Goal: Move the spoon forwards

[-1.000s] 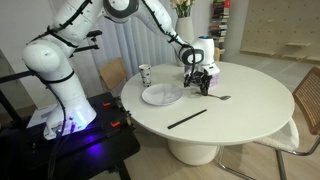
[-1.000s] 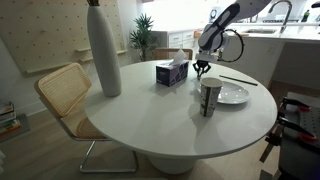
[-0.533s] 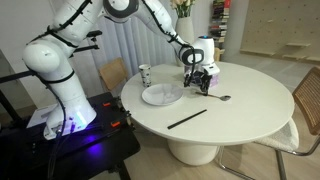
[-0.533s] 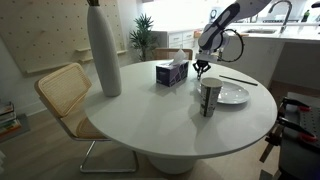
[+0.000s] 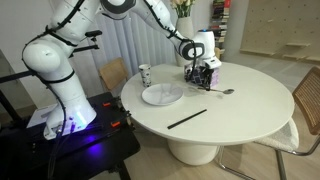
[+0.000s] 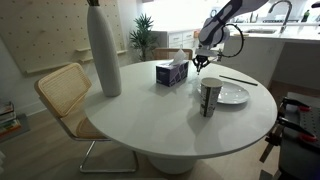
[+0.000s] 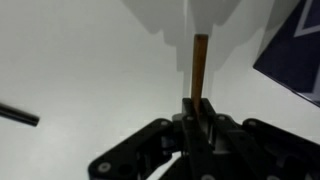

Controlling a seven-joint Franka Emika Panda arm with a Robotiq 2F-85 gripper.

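The spoon is a slim silver-grey piece with a brown handle. Its bowl is just over the round white table, right of the white plate. My gripper is shut on the spoon's handle, next to the tissue box. In the wrist view the shut fingers clamp the thin handle, which points up the picture; the bowl is lost in glare. In an exterior view the gripper hangs behind the mug, and the spoon is too small to make out there.
A long thin black stick lies near the table's front edge. A small cup stands behind the plate. A tall white vase and a tissue box stand on the table. Chairs ring it.
The gripper has risen a little with the spoon in it. The spoon's bowl end has shifted slightly up and right off its earlier spot.
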